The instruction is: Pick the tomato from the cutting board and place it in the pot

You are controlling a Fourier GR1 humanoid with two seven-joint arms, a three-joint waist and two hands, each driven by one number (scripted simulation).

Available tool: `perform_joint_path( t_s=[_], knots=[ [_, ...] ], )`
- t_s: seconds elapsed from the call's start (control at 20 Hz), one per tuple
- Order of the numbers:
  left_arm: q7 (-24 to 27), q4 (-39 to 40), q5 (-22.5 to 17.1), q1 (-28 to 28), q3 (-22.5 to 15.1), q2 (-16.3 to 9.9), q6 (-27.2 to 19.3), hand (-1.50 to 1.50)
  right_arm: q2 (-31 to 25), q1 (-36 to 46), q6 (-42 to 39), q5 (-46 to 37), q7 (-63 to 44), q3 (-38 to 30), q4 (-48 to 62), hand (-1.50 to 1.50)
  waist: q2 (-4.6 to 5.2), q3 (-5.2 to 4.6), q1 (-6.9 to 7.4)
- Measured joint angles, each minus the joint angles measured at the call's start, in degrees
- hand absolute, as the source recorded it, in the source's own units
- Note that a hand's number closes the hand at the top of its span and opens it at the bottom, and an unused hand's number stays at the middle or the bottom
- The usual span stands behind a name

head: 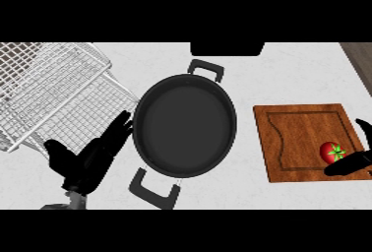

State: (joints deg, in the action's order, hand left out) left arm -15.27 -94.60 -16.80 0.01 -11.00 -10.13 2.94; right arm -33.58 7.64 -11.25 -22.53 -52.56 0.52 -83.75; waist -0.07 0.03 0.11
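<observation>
Right now the tomato (332,150) sits on the cutting board (298,133), right of the pot (184,125). The right hand (354,161) brackets it, fingers not visibly closed. The left hand (94,155) rests relaxed left of the pot. A shallow pinch could roll the tomato away.

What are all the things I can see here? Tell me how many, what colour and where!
pot: one, black with two handles, middle of the counter, nothing in it
cutting board: one, brown wood, right of the pot
tomato: one, red with a green stem, on the cutting board's lower right part
wire rack: one, white, upper left, left of the pot
counter: one, light grey speckled, under everything
left hand: one, black, fingers straight, beside the pot's left rim
right hand: one, black, at the right edge, fingers around the tomato, only partly in view
</observation>
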Motion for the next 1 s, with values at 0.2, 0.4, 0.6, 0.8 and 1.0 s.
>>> perform_joint_path(
  t_s=[0.2,0.4,0.6,0.8,1.0],
  knots=[
    [-0.78,0.26,1.55,-0.65,0.25,1.31,0.13,0.0,1.22,0.25,-1.29,-1.84,1.67,-2.0,1.39,-1.5,-0.02,0.04,-0.02],
    [-1.2,0.67,1.82,-0.9,1.68,1.76,1.06,0.0,3.17,-0.67,-2.05,-3.77,2.34,-2.87,1.17,-1.5,-0.01,0.02,-0.07],
    [-1.95,-0.11,2.68,-0.5,1.74,2.72,1.4,0.0,4.14,-0.8,-2.87,-5.63,4.25,-4.3,3.71,-1.5,0.02,-0.01,-0.04],
    [-2.93,-1.42,3.2,0.21,2.03,3.36,2.04,0.0,6.27,-0.05,-2.99,-8.03,4.7,-4.72,5.24,-1.5,0.04,-0.03,-0.02],
    [-3.09,-1.72,4.12,0.67,2.08,4.28,2.43,0.0,7.78,0.8,-1.69,-9.92,8.03,-5.94,9.18,1.5,0.05,-0.03,0.0]
  ],
)
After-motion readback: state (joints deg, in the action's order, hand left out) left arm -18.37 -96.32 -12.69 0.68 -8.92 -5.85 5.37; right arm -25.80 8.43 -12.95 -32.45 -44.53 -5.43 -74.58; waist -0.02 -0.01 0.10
